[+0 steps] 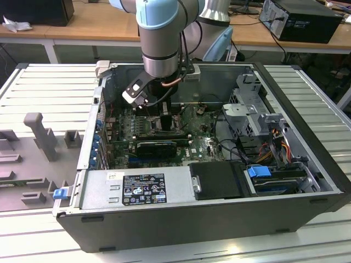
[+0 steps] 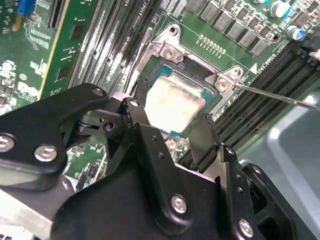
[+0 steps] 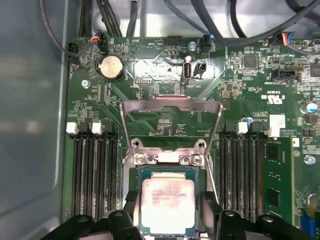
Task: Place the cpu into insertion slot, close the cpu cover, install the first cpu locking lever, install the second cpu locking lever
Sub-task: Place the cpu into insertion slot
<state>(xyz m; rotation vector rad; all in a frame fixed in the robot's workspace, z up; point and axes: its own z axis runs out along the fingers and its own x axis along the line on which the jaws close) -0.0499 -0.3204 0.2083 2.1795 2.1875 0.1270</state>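
— Which step are you on?

— The first, by my reckoning: getting the chip into the socket. In the exterior view my tool is down inside the case, at about ten o'clock from the case's middle.

— What does the tool have?

— It is wide open and holds nothing, as both wrist views show. The chip lies within the socket's silvery rim and looks low and level. Whether it is fully seated I cannot tell.

— And the cover?

— The cover stands open on its hinge just beside the socket, clear of the chip. In the second wrist view a thin lever juts out from a socket corner, unlatched.

— What would backing away call for?

— As I judge it, the chip must lie flat and square in the socket with no tilt. The tool must draw back gently so neither edge drags the chip askew.

— What else is in the case?

— Reading the exterior view as a clock face, the green board lines the floor. The grey power box is at seven, the drive cage at two and a bundle of cables at three. The case itself stands on the ribbed counter.
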